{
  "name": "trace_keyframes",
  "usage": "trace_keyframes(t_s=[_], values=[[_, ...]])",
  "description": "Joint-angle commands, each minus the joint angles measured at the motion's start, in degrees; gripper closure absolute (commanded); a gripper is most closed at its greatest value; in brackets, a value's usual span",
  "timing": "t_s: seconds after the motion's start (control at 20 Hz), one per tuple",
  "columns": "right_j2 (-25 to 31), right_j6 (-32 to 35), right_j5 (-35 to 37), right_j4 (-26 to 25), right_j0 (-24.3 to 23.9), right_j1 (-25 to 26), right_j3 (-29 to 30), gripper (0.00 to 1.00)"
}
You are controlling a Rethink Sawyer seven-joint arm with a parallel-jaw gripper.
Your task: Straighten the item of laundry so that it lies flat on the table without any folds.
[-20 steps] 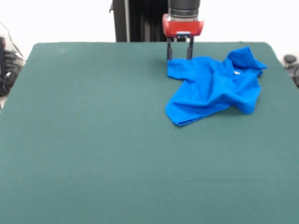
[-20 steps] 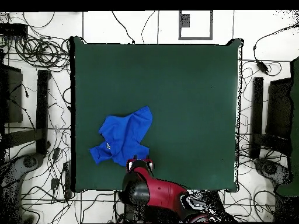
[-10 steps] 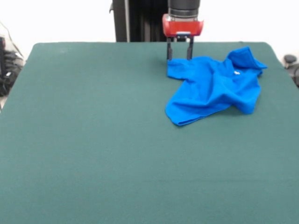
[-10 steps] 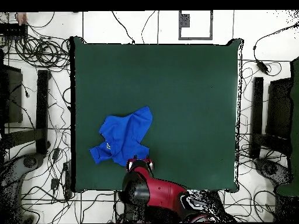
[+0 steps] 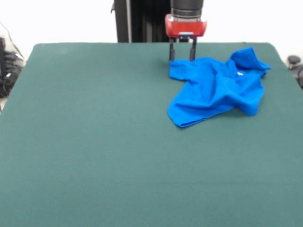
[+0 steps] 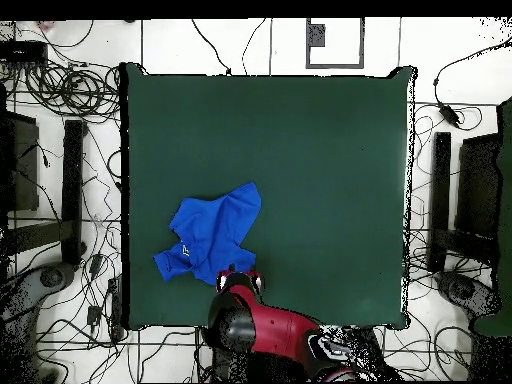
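- My gripper (image 5: 180, 58) stands at the far side of the table (image 5: 94, 142), pointing straight down, with its two dark fingers (image 5: 171, 51) apart, so it is released and grasps nothing
- In the front view my fingertips reach down to the far left corner of the blue T-shirt (image 5: 217, 85); I cannot tell if they touch the fabric or only stand just behind it
- The T-shirt is on the right part of the table in the front view, close to the far edge, and it is crumpled, not flat
- One part of the T-shirt is raised in a fold at its far right, and a long fold runs across it toward the near left, where a rounded end of the cloth lies on the green surface
- A small white mark (image 5: 239, 74) shows on the fabric near the raised fold
- In the overhead view the T-shirt (image 6: 208, 236) lies at the lower left of the table (image 6: 320, 150), and my red and black arm (image 6: 270, 330) comes over the table's bottom edge just beside it
- Many cables (image 6: 60, 80) lie on the floor around the table
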Motion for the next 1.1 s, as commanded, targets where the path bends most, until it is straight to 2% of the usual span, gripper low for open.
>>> trace_keyframes(t_s=[0.05, 0.35, 0.6, 1.1], values=[[1.2, 12.0, 5.2, 4.6, 1.6, 0.0, -3.7, 0.00], [0.5, 11.3, 4.4, 4.7, 1.5, 2.0, -5.9, 0.00], [0.1, 12.1, -2.7, 4.4, 2.0, 9.7, -9.8, 0.00], [1.4, 13.3, -7.8, 3.8, 1.5, 18.2, -15.4, 0.00]])
